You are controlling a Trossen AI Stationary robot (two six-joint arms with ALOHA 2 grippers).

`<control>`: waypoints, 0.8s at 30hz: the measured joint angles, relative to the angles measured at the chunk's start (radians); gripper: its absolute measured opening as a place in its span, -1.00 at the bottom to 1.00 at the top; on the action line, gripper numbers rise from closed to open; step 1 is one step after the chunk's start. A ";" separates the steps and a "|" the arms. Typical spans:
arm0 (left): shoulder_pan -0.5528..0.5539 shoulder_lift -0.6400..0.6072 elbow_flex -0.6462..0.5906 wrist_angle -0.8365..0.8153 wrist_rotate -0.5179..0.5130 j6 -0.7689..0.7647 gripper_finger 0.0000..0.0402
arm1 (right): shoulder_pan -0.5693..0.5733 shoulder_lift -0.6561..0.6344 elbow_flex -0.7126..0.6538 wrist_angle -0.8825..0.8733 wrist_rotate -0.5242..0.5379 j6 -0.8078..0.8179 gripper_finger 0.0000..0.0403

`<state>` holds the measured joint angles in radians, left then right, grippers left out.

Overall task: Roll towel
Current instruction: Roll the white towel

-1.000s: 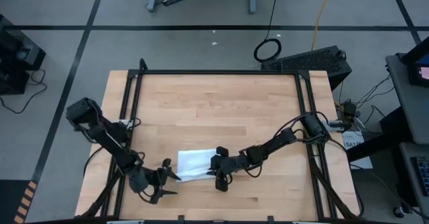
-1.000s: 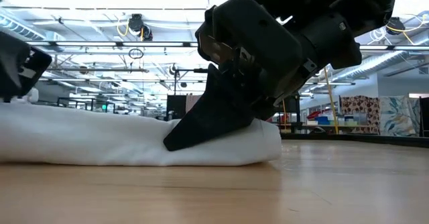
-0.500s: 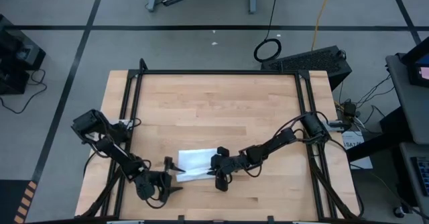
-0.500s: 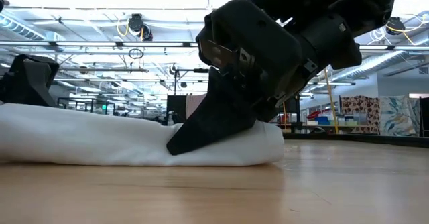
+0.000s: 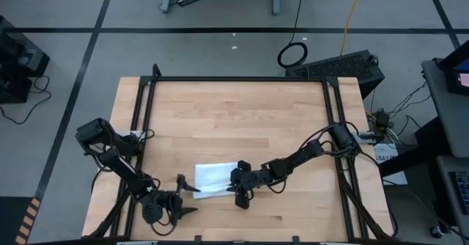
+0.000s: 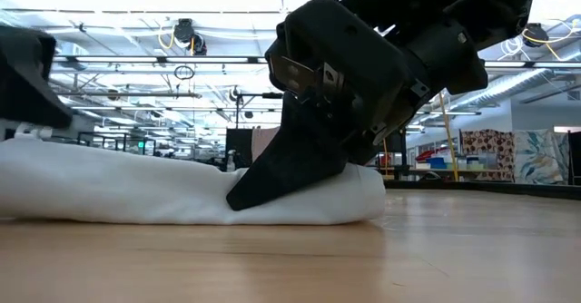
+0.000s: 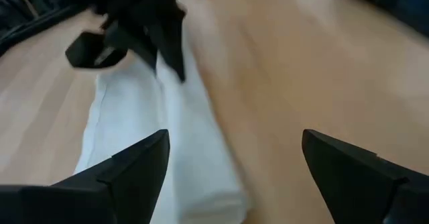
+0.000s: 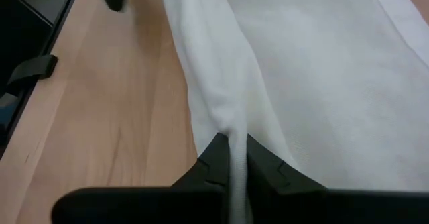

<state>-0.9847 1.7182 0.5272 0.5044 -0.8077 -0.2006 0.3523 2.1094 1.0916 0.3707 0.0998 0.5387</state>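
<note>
The white towel (image 5: 214,177) lies on the wooden table near its front edge, partly rolled, with a thick ridge along its near side (image 6: 163,194). My right gripper (image 5: 239,188) is shut on the towel's right end. My left gripper (image 5: 185,196) stands open at the towel's left end. In the left wrist view the towel (image 7: 167,137) runs away between the two spread fingers, and I see no touch there. My right gripper pinches a raised fold of the towel (image 8: 226,131) between its two fingers, at the right end of the rolled ridge. The fingers come slanting down from the table's right, roughly along the roll. The towel rests on the table and is slack.
A black frame rail (image 5: 143,113) runs along the table's left side and another (image 5: 333,113) along its right. Bare wood (image 5: 234,120) lies beyond the towel toward the far edge. Cables and a dark box (image 5: 344,65) lie off the table at the far right.
My left gripper has rolled about its own line and sunk a little beside the towel's left end. The towel and my right gripper have stayed where they were.
</note>
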 joint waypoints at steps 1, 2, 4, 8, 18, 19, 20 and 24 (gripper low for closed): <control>0.001 0.008 -0.001 -0.007 0.003 0.001 0.68 | 0.000 0.000 0.000 0.000 0.000 0.000 -0.93; 0.003 0.018 -0.001 -0.008 0.006 0.001 0.65 | 0.000 0.000 0.000 0.000 -0.001 0.000 -0.93; 0.008 0.039 -0.001 -0.010 0.016 0.000 0.57 | 0.000 0.000 0.000 0.000 -0.001 0.003 -0.93; 0.010 0.070 -0.001 -0.013 0.018 0.000 0.42 | -0.004 0.000 0.000 -0.001 -0.002 0.022 -0.93; 0.049 0.112 0.002 -0.005 -0.005 -0.042 0.31 | -0.005 0.000 -0.001 0.000 -0.025 0.021 -0.93; 0.059 0.112 0.001 -0.013 -0.005 -0.065 0.31 | -0.006 0.000 -0.001 0.001 -0.038 0.015 -0.93; 0.069 0.112 0.001 -0.018 -0.002 -0.084 0.31 | -0.006 0.000 -0.001 0.001 -0.046 0.005 -0.93; 0.096 0.111 0.001 -0.053 0.037 -0.160 0.28 | -0.004 0.000 -0.001 0.001 -0.049 -0.012 -0.93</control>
<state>-0.8884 1.8294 0.5278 0.4509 -0.7710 -0.3610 0.3481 2.1094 1.0908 0.3721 0.0513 0.5270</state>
